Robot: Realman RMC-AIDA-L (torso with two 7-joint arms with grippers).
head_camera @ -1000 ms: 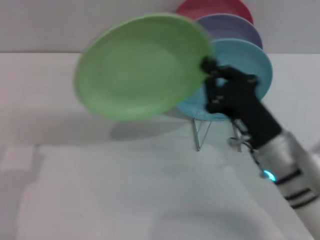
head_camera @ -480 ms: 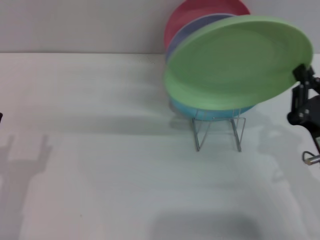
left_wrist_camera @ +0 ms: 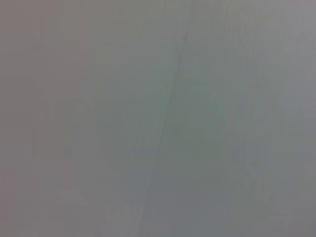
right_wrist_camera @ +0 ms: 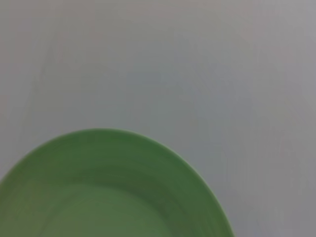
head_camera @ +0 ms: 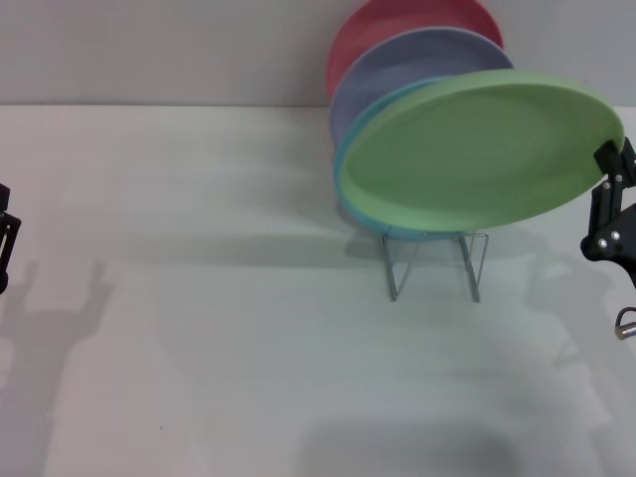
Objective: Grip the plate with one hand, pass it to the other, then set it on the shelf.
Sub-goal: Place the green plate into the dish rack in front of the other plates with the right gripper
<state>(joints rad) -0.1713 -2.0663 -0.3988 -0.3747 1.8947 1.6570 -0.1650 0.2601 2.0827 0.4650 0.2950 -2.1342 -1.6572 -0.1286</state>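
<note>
On the bare worktop (head_camera: 248,378) stands the shelf (head_camera: 433,260). Just above it hangs the plate (head_camera: 477,149), tilted, long axis crosswise, pinched at its right rim by the right claw (head_camera: 608,184). Turquoise plate (head_camera: 348,164) sits directly behind. Left claw (head_camera: 5,238) waits far left, open and empty.

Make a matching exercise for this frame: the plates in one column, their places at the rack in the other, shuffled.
Column one:
1. round light green plate
2. turquoise-blue plate
3. lavender plate
4. pink plate

Column two:
A. rearmost in the thin silver wire rack
B. frontmost, held by the right gripper
C. second from the back
D. directly behind the green one

Pairs: 1-B, 2-D, 3-C, 4-A
</note>
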